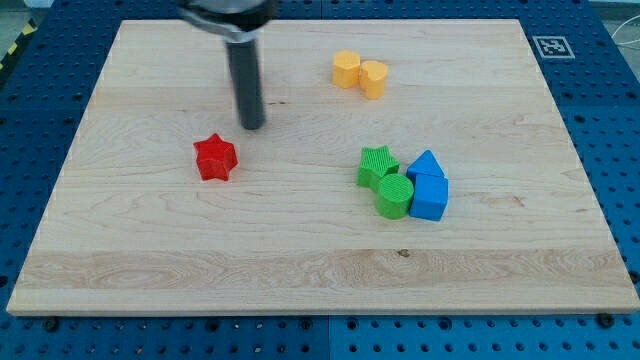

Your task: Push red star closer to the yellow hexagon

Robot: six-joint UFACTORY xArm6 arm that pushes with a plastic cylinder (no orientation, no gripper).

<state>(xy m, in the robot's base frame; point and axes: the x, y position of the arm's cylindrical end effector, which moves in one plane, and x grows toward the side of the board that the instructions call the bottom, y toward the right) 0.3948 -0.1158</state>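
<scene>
My tip point(251, 126) stands on the wooden worktop point(150, 250), toward the top-left corner, just above the red star point(215, 158) and a little to its right, near it but not touching. This arm carries no pincer, so there is nothing spread or pressed together to report. The red star lies left of the worktop's centre. The yellow hexagon point(346, 69) sits near the top edge, around the middle, and touches a second yellow block point(373, 79) on its right side. Between the star and the hexagon there is only bare wood and my rod. Toward the right edge, four blocks are grouped tightly: a green star point(377, 165), a green cylinder point(394, 196), and two blue blocks point(427, 166) point(430, 197), well apart from the red star.
</scene>
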